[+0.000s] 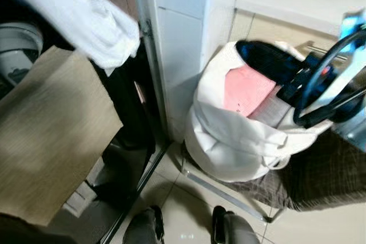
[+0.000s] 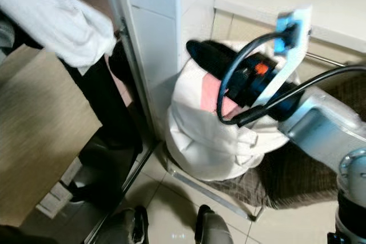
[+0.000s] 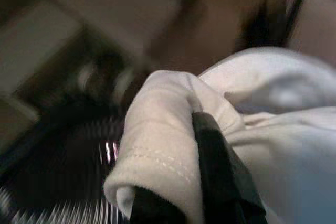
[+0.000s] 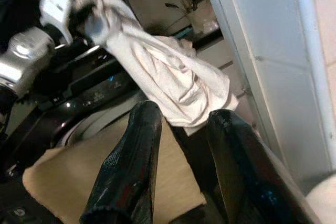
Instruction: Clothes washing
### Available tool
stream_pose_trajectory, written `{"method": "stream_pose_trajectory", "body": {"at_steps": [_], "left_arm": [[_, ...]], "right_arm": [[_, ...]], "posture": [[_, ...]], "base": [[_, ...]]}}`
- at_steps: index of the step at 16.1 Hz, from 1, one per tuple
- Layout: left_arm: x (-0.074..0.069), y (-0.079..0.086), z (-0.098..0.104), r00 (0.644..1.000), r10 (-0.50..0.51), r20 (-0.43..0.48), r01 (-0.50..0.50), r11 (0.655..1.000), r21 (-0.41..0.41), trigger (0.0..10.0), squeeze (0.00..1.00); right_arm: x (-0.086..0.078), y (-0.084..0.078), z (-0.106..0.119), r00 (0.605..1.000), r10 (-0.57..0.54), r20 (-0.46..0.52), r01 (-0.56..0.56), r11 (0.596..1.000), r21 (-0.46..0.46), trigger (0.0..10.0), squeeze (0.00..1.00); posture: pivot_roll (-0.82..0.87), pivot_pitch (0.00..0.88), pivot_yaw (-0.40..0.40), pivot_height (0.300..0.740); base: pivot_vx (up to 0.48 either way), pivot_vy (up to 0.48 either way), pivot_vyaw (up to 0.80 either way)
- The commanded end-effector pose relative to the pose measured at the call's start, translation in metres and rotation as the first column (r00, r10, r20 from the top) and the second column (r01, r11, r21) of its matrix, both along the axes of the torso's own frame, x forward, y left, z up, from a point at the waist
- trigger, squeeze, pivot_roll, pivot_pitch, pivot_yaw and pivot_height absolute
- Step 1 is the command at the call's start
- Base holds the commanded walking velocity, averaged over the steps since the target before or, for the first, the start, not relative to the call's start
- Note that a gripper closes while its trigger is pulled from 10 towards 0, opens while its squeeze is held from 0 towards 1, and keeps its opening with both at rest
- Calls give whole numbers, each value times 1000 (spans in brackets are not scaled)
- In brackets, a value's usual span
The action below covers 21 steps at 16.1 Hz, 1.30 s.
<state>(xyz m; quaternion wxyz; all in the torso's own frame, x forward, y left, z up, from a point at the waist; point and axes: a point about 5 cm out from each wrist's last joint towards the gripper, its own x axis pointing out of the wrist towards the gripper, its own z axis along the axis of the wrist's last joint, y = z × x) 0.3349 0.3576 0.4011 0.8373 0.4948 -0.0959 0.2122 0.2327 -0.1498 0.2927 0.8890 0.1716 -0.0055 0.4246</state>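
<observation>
You see a tan board (image 1: 48, 135) leaning at your left, a white tiled pillar (image 1: 180, 38) ahead, and pale floor tiles (image 1: 183, 210) below.

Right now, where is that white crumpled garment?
The white crumpled garment hangs from the left gripper, up on the robot's left above the tan board, left of the white pillar.
</observation>
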Motion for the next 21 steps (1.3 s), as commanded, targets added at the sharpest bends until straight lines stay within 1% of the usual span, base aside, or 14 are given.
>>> {"method": "stream_pose_trajectory", "body": {"at_steps": [1,3,4,6,8,10,11,12,14,15,16,17,20,21], "left_arm": [[-7,17,-5,995,99,-24,-98,994,41,0,0],[-32,62,-28,947,309,-91,-303,950,76,0,0],[-35,65,-27,943,323,-81,-316,945,87,0,0],[-59,74,11,916,393,83,-401,899,175,0,0],[-77,61,60,881,352,317,-442,851,284,0,0],[-50,60,21,955,276,107,-289,948,136,0,0],[-45,60,10,964,260,62,-266,956,121,0,0],[-24,58,-40,981,145,-133,-157,983,-91,0,0],[-14,55,-81,956,30,-293,-107,962,-253,0,0],[-12,53,-101,932,-40,-359,-95,932,-350,10000,0],[-11,52,-110,924,-57,-379,-98,921,-377,10000,0],[-5,44,-117,935,-143,-324,-42,863,-503,10000,933],[7,24,-103,932,-337,-131,168,724,-669,10000,1000],[9,21,-100,928,-358,-101,197,703,-684,10000,1000]], "right_arm": [[-6,7,-1,999,37,19,-36,998,-46,10000,0],[-13,15,-11,998,70,3,-69,992,-105,10000,0],[-13,15,-11,998,69,2,-69,992,-104,10000,0],[-12,13,-11,998,57,3,-56,993,-106,10000,0],[-7,13,-11,998,63,8,-62,993,-99,10000,0],[-3,19,-14,996,84,8,-83,992,-97,10000,0],[-3,20,-14,996,86,9,-85,992,-98,10000,0],[-2,23,-17,995,101,9,-99,987,-126,10000,0],[-6,28,-23,991,133,2,-130,975,-181,10000,0],[-11,32,-29,984,177,-5,-173,954,-244,10000,0],[-14,35,-34,978,206,-16,-202,940,-274,10000,0],[-19,40,-39,969,245,-32,-243,921,-304,10000,0],[-16,41,-41,970,241,-28,-238,922,-305,10000,0],[-16,41,-41,971,238,-28,-235,923,-306,10000,0]], "posture": [[-175,120,60,740],[-183,113,54,740],[-183,113,54,740],[-177,105,42,740],[-147,92,23,740],[-136,87,16,740],[-135,85,14,740],[-134,80,12,740],[-138,79,10,740],[-138,79,10,740],[-139,76,10,740],[-137,77,7,740],[-135,78,7,740],[-134,78,7,740]], "base": [[0,0,0],[0,0,0],[0,0,0],[0,0,0],[0,0,0],[0,0,0],[0,0,0],[0,0,0],[0,0,0],[0,0,0],[0,0,0],[0,0,0],[0,0,0],[0,0,0]]}}
